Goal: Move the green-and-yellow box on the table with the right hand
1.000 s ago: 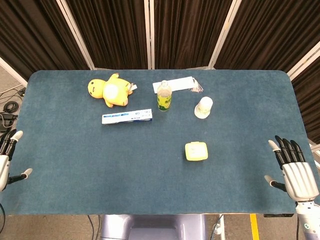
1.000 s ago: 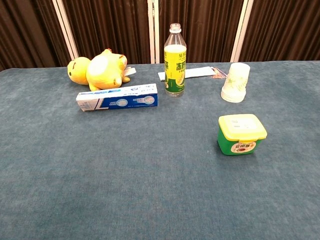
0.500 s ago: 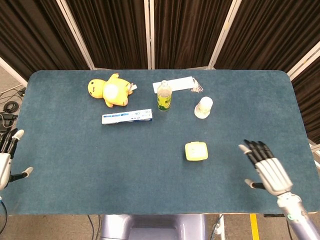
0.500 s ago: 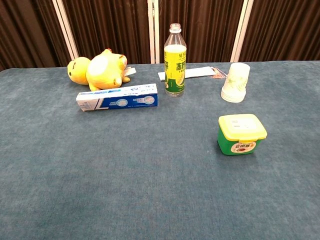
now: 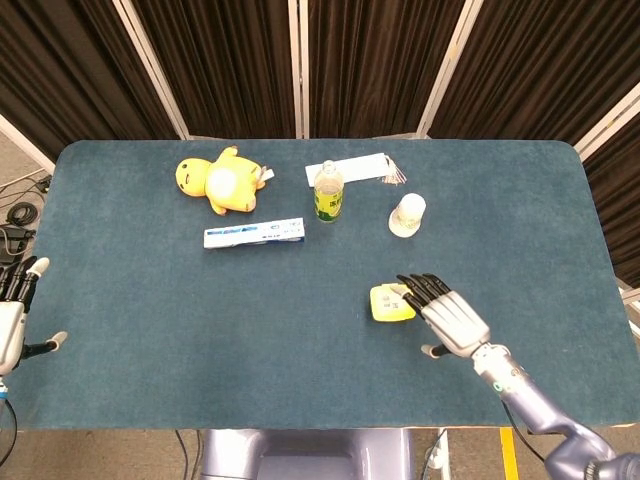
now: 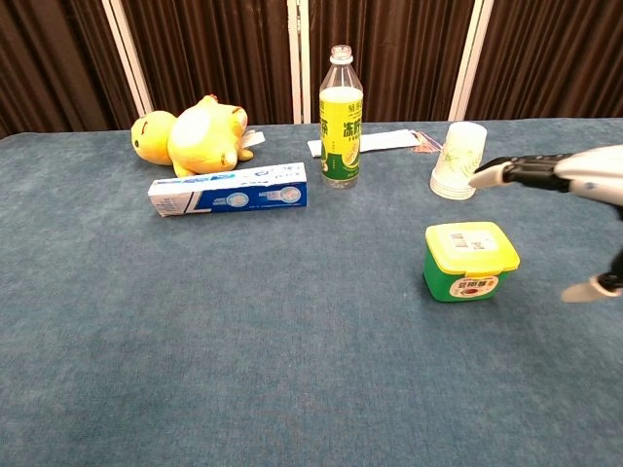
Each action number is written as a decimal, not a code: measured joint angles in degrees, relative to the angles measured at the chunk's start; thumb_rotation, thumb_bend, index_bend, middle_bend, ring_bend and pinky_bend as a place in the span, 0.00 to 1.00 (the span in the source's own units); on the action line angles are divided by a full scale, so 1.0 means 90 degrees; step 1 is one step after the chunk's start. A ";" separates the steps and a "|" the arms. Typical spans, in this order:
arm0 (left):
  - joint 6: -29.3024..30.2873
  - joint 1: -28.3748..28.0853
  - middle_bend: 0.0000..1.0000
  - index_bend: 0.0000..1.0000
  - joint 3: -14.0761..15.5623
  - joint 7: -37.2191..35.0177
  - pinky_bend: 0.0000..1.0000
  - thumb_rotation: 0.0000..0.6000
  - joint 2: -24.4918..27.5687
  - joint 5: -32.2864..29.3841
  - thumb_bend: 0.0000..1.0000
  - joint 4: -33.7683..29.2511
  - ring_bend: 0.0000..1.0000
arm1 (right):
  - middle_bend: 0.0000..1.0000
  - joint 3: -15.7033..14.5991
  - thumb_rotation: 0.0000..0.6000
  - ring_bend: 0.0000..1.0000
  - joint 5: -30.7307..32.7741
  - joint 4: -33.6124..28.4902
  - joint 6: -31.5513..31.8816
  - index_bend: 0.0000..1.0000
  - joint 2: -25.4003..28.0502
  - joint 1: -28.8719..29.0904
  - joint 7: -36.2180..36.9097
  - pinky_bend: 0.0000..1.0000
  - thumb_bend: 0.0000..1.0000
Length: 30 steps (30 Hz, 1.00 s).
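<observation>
The green-and-yellow box [image 5: 392, 302] sits upright on the blue table [image 5: 200, 340], near the front and right of centre, with the paper cups [image 5: 407, 215] well behind it. We see the right hand [image 5: 448, 315] just to its right, fingers spread and empty. From the head view the fingertips [image 5: 409, 285] overlap the lid's right edge, while the chest view shows them above the lid, not yet on it, thumb hanging apart and lower on the right. So we read this as the reach, with the grasp not yet made. Next, we judge, the hand should come down so fingers and thumb bracket the box's sides, then close. The left hand [image 5: 12, 320] waits at the table's far left edge, fingers apart, holding nothing.
</observation>
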 measured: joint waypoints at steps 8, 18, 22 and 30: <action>-0.0089 -0.0039 0.00 0.00 -0.0011 0.0049 0.00 1.00 -0.0041 -0.0099 0.00 0.0048 0.00 | 0.13 0.0264 1.00 0.06 0.0742 0.0608 -0.0455 0.05 -0.0721 0.0351 -0.0623 0.23 0.15; -0.0119 -0.0050 0.00 0.00 -0.0027 0.0016 0.00 1.00 -0.0050 -0.0167 0.00 0.0082 0.00 | 0.41 0.0334 1.00 0.37 0.1018 0.1115 -0.0624 0.27 -0.1328 0.0639 -0.0810 0.40 0.36; -0.0132 -0.0050 0.00 0.00 -0.0027 -0.0015 0.00 1.00 -0.0041 -0.0179 0.00 0.0096 0.00 | 0.43 0.0362 1.00 0.39 0.1136 0.1042 -0.0657 0.31 -0.1317 0.0660 -0.0671 0.41 0.42; -0.0147 -0.0059 0.00 0.00 -0.0017 -0.0008 0.00 1.00 -0.0046 -0.0177 0.00 0.0100 0.00 | 0.45 0.0422 1.00 0.39 0.1216 0.0420 -0.0682 0.35 -0.0867 0.0645 0.0159 0.41 0.48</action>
